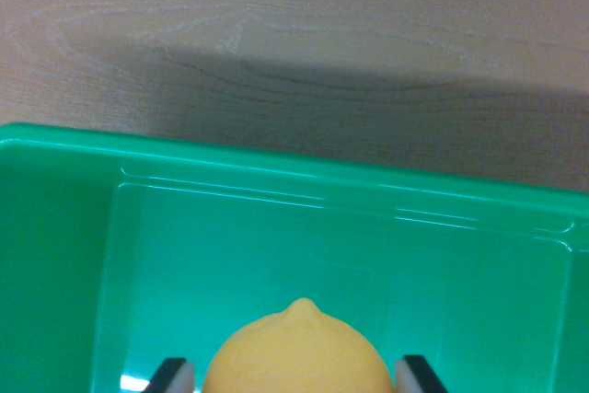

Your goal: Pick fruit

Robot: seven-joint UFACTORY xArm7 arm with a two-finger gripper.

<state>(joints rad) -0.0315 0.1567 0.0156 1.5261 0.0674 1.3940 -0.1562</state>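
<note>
Wrist view only. Yellow lemon (pixel 296 352) seen at bottom centre, nipple end pointing up-frame, lower half cut off by the frame edge. Flanked by two gripper fingers (pixel 175 376): one at the wrist view's left, one at the wrist view's right, dark-tipped with pale inner pads. Gripper (pixel 296 382) straddling the fruit, each pad just beside or touching the peel; actual contact not resolvable, since the meeting line sits at the frame's bottom edge. Grip state therefore undetermined: possibly clamped on the lemon, possibly only bracketing it.

Located over or inside a green plastic bin (pixel 276 165). Far rim running across mid-frame, floor glossy and bare apart from the lemon. Wood-grain table (pixel 294 16) beyond the rim, crossed by a broad shadow. Unclear whether the lemon rests on the bin floor or hangs above it.

Judged stage: grasp in progress or lift pending.

Risks noted:
- Slip. Rounded, smooth peel between narrow pads; any off-centre closure likely to squeeze the fruit forward toward the far wall or out downward.
- Roll. If not yet clamped, a one-sided touch from either finger likely to push the lemon across the slick floor.
- Bin drag. Fingertips set low may catch the floor and shift the light bin on the table.
- Rim strike. Lateral travel before sufficient lift likely to knock the fruit against the far rim.
</note>
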